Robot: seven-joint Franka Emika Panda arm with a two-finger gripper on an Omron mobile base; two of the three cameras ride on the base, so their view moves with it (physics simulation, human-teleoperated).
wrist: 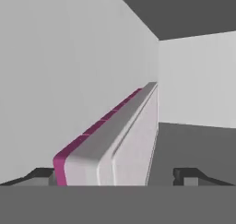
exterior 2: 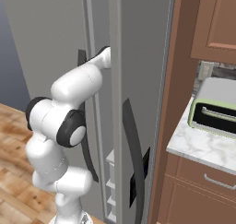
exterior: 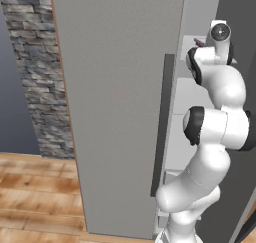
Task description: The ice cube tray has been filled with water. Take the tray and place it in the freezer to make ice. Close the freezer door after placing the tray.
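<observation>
Fingers (wrist: 44, 174): two small dark tips, spread wide, one on each side of the pale pink-lilac rectangular ice cube tray (wrist: 115, 140), neither visibly pressing it. Gripper (wrist: 120, 176) judged to stand apart from the tray, not pinching.

Ice cube tray: seen edge-on in the hand view, magenta-tinted along one long side, pale rim running away toward the back wall; apparently resting on a white shelf inside the tall narrow white-walled freezer (exterior: 200, 94), close beside one side wall. Small pinkish sliver beside the hand in the left base view, probably the same tray.

White Franka arm (exterior: 215, 132): reaching upward and into the compartment at an upper shelf.

Step in hand: tray placed, release judged done. Next move: draw the hand straight back out clear of the shelf without nudging the tray, then swing round to the door and push it shut.

Tall plain grey refrigerator door (exterior: 117, 107): shut, long dark vertical handle (exterior: 163, 127) along its edge, just beside the arm. Arm lying in the freezer door's closing path until withdrawn.

Matching grey freezer door (exterior 2: 143, 80): standing open, curved dark handle.

Farther off: brown wooden cabinets (exterior 2: 216, 20), marble counter (exterior 2: 203, 147), pale green toaster oven (exterior 2: 214, 108), grey stone wall (exterior: 35, 62), wooden floor (exterior: 35, 192).
</observation>
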